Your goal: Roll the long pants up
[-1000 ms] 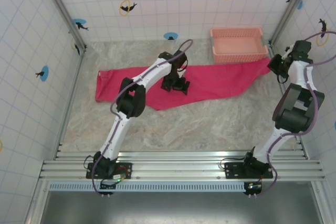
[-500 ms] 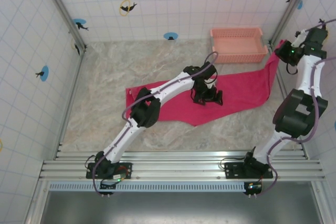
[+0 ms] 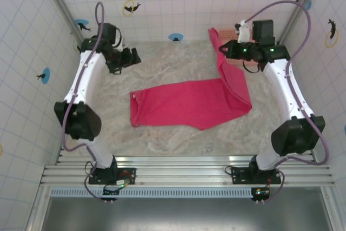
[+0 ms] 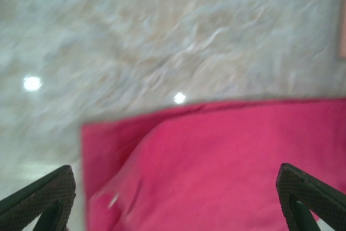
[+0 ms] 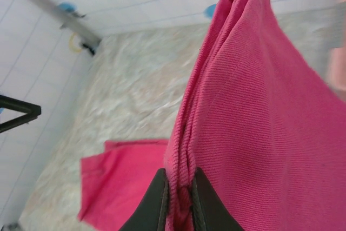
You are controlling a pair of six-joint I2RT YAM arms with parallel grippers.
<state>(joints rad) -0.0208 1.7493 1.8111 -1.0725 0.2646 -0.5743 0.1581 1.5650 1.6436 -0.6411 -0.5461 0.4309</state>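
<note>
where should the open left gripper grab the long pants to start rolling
Probably best to grip the long pants at the flat left end, coming down from above over its straight edge. That end lies spread on the table, free, while the right gripper holds the other end lifted.

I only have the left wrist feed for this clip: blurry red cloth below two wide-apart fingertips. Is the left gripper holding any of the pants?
Observer: No. In the top view the left gripper hangs open over the bare table at the far left, apart from the long pants.
Operator: Then who has them?
Observer: The right gripper is shut on a bunched edge of the cloth, as the right wrist view shows.
Operator: Is the whole garment in the air?
Observer: No. The top view shows one end raised at the far right, with the rest lying flat on the table.
</note>
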